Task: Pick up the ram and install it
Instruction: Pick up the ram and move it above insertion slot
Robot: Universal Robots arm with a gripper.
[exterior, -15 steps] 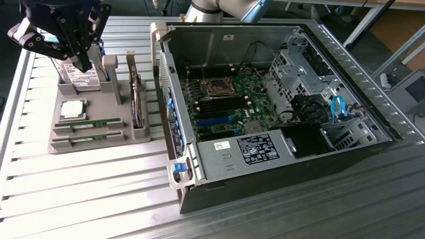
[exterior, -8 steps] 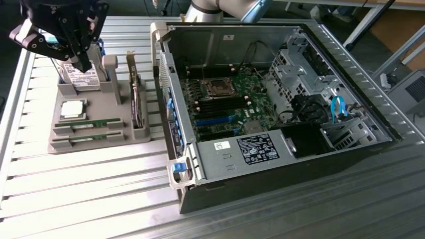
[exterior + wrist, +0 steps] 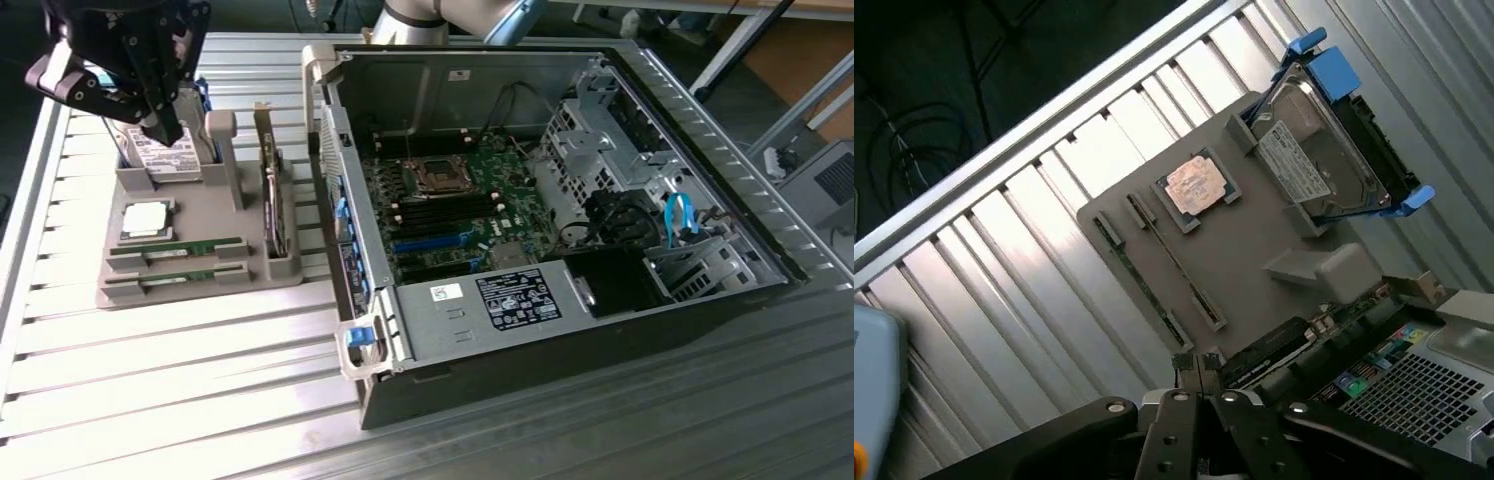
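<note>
The black gripper (image 3: pixel 168 134) hangs high up in the exterior view, at about ten o'clock in the picture. It points down, leaning a little toward five o'clock. Its two fingers come to one thin tip, pressed together. The thick black body of the gripper sits above the tip, toward eleven o'clock. A piece of the grey arm (image 3: pixel 447 14) shows at twelve o'clock, well apart from the gripper. In the wrist view the fingers (image 3: pixel 1184 372) stand side by side and touch. Black bars (image 3: pixel 1104 425) with round silver bolts spread out behind them.
</note>
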